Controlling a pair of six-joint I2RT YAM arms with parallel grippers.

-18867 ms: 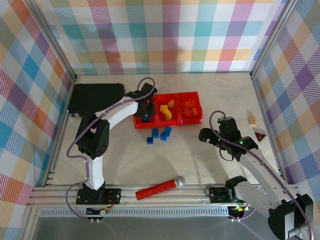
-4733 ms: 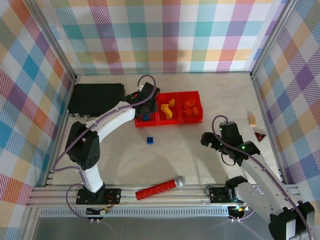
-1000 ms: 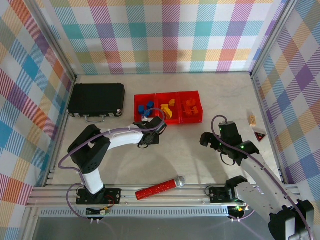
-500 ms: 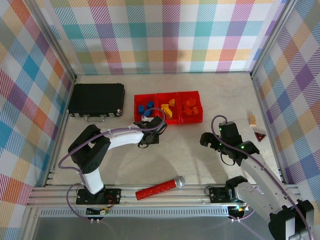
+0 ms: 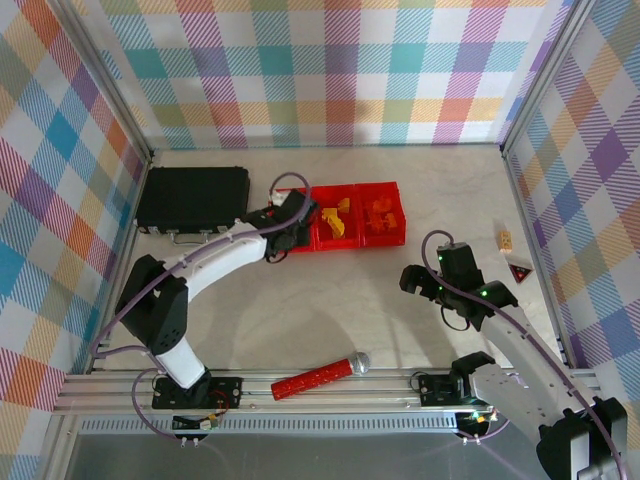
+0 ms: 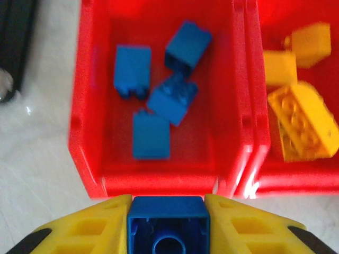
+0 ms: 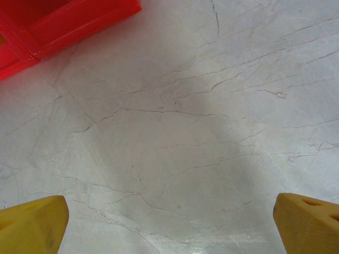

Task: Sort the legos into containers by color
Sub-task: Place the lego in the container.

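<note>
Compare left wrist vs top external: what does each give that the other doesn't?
Left wrist: a blue brick clamped between the left gripper's yellow fingers, four blue bricks loose in the left bin.
Top external: the open right gripper over the table, red stick, black case, orange bricks in the right bin.
Both: the red containers, yellow bricks in the middle bin.

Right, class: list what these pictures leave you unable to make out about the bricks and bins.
- Top view: the left bin lies mostly under the left arm; its bricks are hidden.
- Top view: the orange bricks are too small to count.
- Left wrist view: the held blue brick is cut off by the bottom edge.
- Left wrist view: the yellow bricks are blurred and cut by the right edge.
</note>
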